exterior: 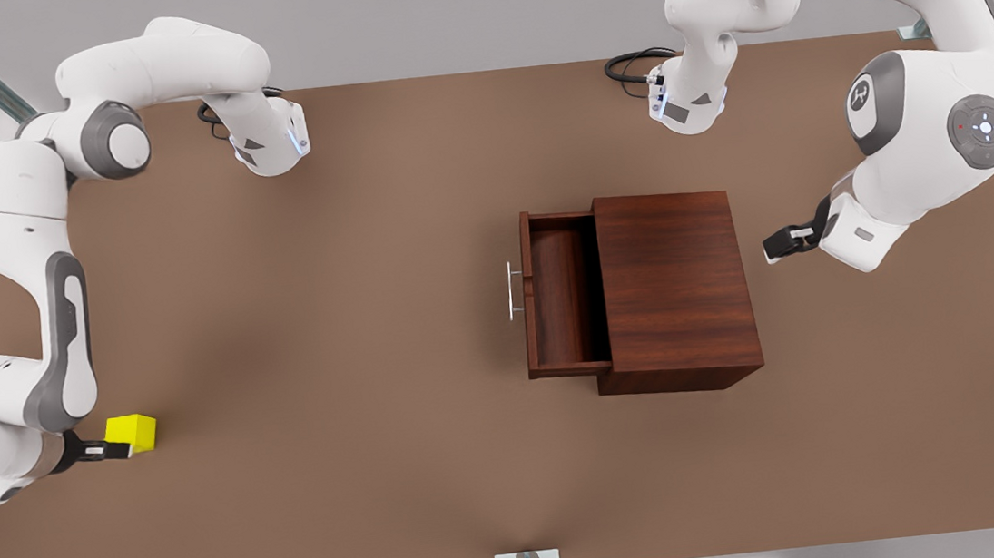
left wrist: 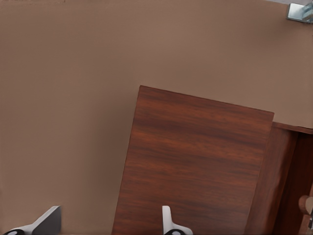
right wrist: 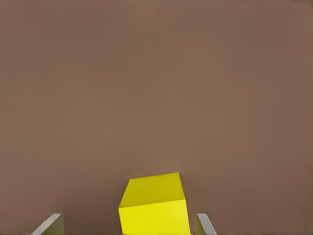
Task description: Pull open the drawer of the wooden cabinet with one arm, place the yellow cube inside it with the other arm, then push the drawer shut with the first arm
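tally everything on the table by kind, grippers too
cabinet: 1
drawer, open: 1
cube: 1
grippers: 2, the left gripper by the cabinet, the right gripper around the cube
Total: 5

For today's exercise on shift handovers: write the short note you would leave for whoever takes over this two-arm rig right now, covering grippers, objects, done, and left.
Right gripper: open, fingers either side of the yellow cube, at the front view's left; not lifted.
Left gripper: open, empty, beside the wooden cabinet, on the side away from the handle.
Drawer: pulled open, empty, on the brown table.
Done: opening.
Left: grasp cube, place it in drawer, push drawer shut.
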Tool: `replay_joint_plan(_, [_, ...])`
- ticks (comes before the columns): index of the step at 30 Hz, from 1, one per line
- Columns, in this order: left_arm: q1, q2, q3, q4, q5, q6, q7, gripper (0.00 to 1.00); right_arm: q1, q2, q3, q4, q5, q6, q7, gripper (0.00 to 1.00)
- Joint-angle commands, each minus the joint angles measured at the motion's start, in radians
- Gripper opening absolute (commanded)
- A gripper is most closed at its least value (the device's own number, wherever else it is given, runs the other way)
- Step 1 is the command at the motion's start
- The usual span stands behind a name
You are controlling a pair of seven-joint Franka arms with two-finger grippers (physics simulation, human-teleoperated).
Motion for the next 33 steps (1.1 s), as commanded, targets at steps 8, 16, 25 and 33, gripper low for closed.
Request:
replay_joint_plan(8, [0.0, -0.003, 0.0, -0.002, 0.001, 0.002, 0.168, 1.0, -0.01, 0.031, 0.012, -0.016, -0.126, 0.05, -0.109, 1.0])
replay_joint_plan(16, [-0.001, -0.003, 0.0, -0.003, 0.001, 0.002, 0.168, 1.0, -0.027, 0.037, 0.033, -0.067, -0.104, 0.097, -0.097, 1.0])
replay_joint_plan(25, [-0.001, -0.003, -0.002, -0.003, 0.004, 0.002, 0.168, 1.0, -0.056, 0.037, 0.038, -0.139, -0.112, 0.163, -0.098, 1.0])
replay_joint_plan(33, [-0.001, -0.003, -0.002, -0.005, 0.004, 0.002, 0.166, 1.0, -0.059, 0.043, 0.038, -0.154, -0.11, 0.205, -0.084, 0.91])
